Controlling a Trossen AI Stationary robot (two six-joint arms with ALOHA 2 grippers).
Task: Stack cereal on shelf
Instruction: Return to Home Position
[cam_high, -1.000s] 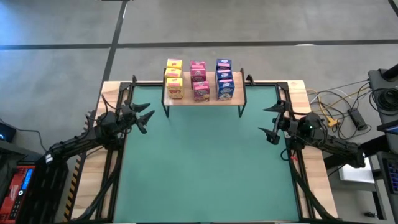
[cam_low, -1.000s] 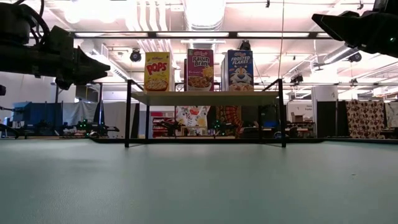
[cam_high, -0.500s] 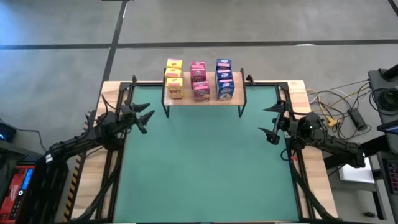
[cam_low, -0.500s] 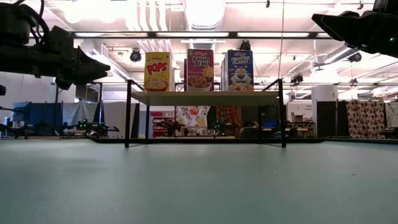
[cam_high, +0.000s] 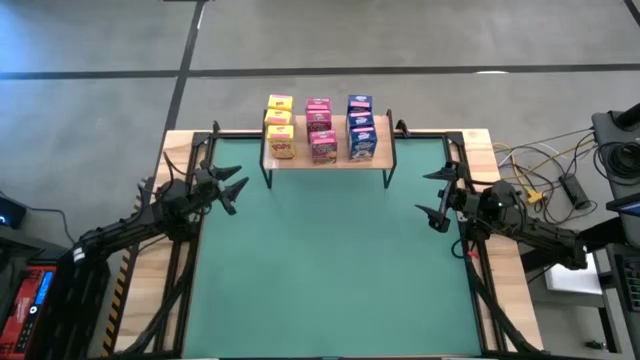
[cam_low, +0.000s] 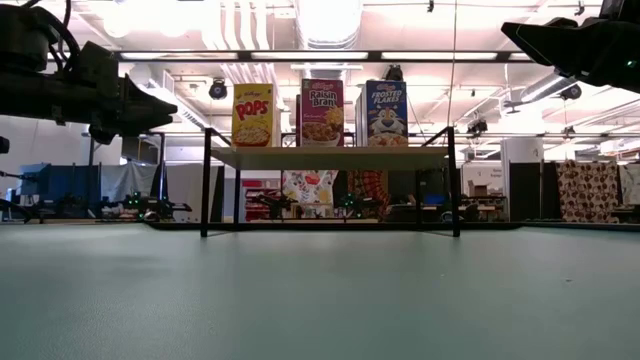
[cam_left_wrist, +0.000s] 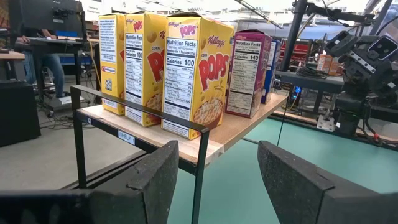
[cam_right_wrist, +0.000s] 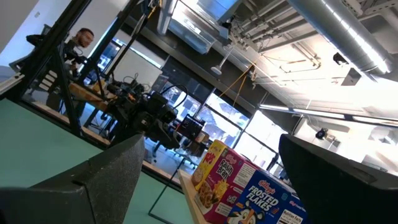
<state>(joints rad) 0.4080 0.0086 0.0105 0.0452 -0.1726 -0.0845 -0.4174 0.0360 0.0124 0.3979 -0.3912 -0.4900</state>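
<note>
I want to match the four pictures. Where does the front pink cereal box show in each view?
High view: front pink cereal box, middle row, at the shelf's near edge.
Low view: the box stands upper centre, between yellow box and blue box.
Left wrist view: the box shows just beyond the yellow box, nutrition panel facing the camera.
Right wrist view: the box shows beside the blue box.
Shared landmark: the shelf beneath it.

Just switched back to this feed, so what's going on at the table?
Nothing is being handled. All nine cereal boxes stand on the shelf at the far end of the green mat, in yellow, pink and blue rows. The left gripper hangs open and empty over the mat's left edge, the right gripper likewise over its right edge, both clear of the shelf.
</note>
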